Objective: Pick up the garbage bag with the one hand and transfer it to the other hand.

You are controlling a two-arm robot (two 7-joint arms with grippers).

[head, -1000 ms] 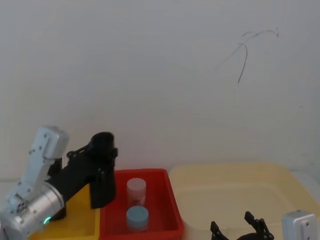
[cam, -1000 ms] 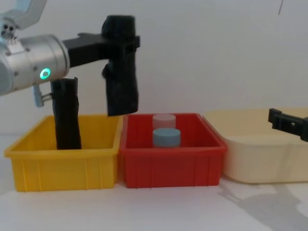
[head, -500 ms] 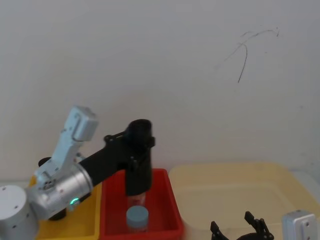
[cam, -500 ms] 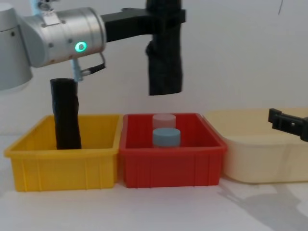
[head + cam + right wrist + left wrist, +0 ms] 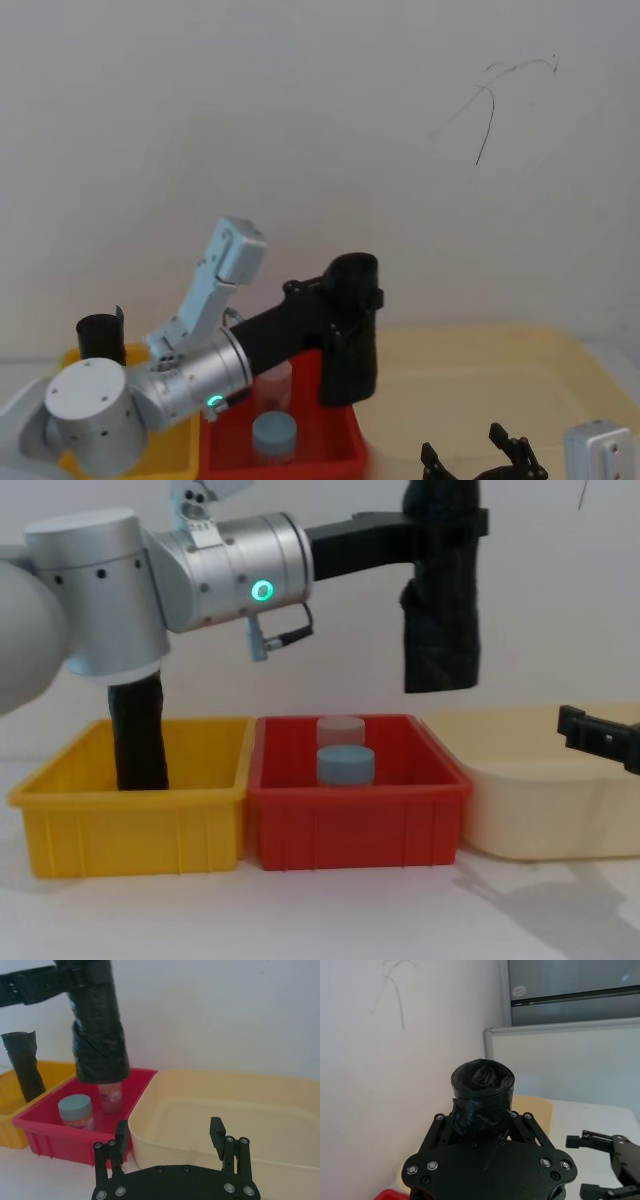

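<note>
Black left gripper (image 5: pixel 447 522) pinching tall matte-black crinkled garbage bag (image 5: pixel 441 630), one o'clock of red plastic bin (image 5: pixel 355 815), right gripper (image 5: pixel 168 1132) spread.

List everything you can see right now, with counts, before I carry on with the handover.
garbage bag: 1, black, upright in the air above where the red and cream bins meet
slimmer roll: 1, black, standing in the yellow bin
yellow bin: 1, yellow, left of the row
red bin: 1, red, middle
cream bin: 1, cream, right
blue-lidded jar: 1, in the red bin, front
pale pink jar: 1, just behind it
left gripper: 1, black, shut on the garbage bag near its top
right gripper: 1, black, open, low by the cream bin
</note>
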